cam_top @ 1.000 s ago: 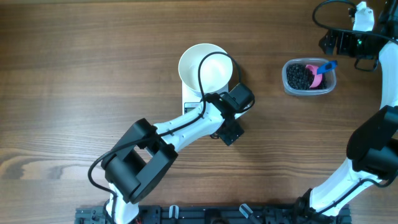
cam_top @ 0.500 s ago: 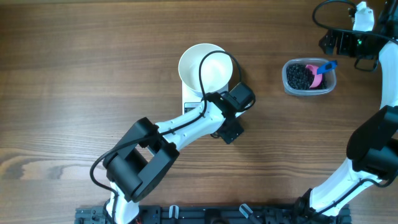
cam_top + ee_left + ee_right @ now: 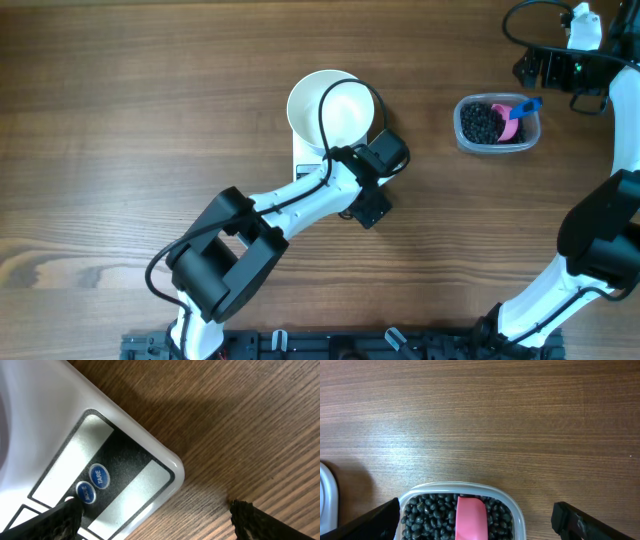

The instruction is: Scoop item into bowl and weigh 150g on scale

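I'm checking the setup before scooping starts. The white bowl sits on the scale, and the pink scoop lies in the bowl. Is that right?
Not quite. The bowl does sit on the scale, but the scoop lies in the clear tub on the beans, not in the bowl. The overhead view shows this.

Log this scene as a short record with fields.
bowl: round white bowl, empty, sitting on the flat white rectangular scale
beans: tiny black beans heaped in the clear plastic tub, small pink scoop resting on them
left: left tool open, at the scale's button edge
right: right tool open, near the tub, holding nothing
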`<state>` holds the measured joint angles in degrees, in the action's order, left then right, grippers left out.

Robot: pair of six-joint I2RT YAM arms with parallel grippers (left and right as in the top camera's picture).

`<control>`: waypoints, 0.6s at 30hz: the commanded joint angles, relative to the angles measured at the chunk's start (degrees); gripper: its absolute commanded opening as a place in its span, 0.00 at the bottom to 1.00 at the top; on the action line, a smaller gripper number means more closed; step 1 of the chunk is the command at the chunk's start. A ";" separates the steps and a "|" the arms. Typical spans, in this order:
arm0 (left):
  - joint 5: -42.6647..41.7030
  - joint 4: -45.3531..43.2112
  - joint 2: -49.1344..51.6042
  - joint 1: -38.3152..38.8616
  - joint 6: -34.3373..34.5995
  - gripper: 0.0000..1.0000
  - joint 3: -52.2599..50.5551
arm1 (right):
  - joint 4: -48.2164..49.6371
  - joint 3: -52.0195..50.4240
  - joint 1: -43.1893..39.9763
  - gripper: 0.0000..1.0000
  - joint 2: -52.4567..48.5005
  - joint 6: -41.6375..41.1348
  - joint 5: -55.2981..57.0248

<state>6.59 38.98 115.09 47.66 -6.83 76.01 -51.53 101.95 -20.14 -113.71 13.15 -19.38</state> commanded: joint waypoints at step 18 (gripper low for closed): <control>0.11 -2.58 6.84 -2.38 -0.22 1.00 -1.79 | 0.15 1.16 0.24 1.00 -1.05 0.22 0.33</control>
<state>11.46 35.92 116.36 46.33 -7.29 77.12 -51.53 101.95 -20.14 -113.71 13.15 -19.38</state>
